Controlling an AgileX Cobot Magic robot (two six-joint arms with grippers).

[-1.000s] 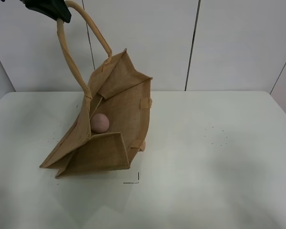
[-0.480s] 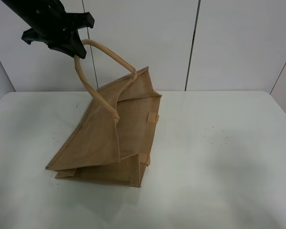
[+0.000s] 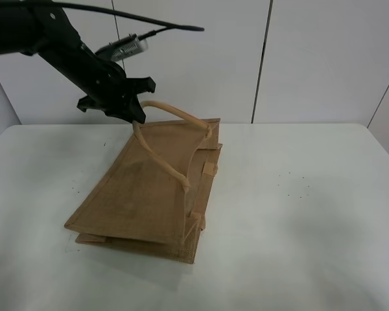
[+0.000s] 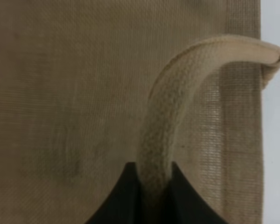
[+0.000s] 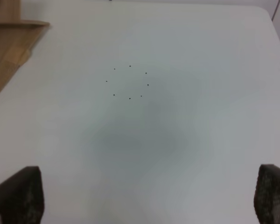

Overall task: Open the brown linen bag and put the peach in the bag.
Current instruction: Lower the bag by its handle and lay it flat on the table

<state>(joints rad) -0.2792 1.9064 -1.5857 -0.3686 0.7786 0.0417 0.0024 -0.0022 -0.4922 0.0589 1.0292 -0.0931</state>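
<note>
The white table (image 3: 298,214) is the biggest thing before me, and on its left half lies one brown linen bag (image 3: 142,194), slumped nearly flat with its rim toward the right and its base toward the near left. It seems to be light, coarse cloth that folds under its own weight, so I judge it won't stand open unless the upper rim is lifted and held. I count one loop handle (image 3: 175,113) in view, thick, rounded and corded, which should be firm enough not to slip. I cannot make out the second one. My left pincer (image 3: 133,115) is clamped on the middle of that loop at the bag's far left corner, the best place to hold it. My right pincer (image 5: 149,200) hangs over bare table to the right of the bag, its fingers wide apart and holding nothing. That makes two pincers, one busy. Of the peach I count none in sight. It may be under the cloth, but I cannot tell. If it is there, I expect it to roll and bruise easily.
</note>
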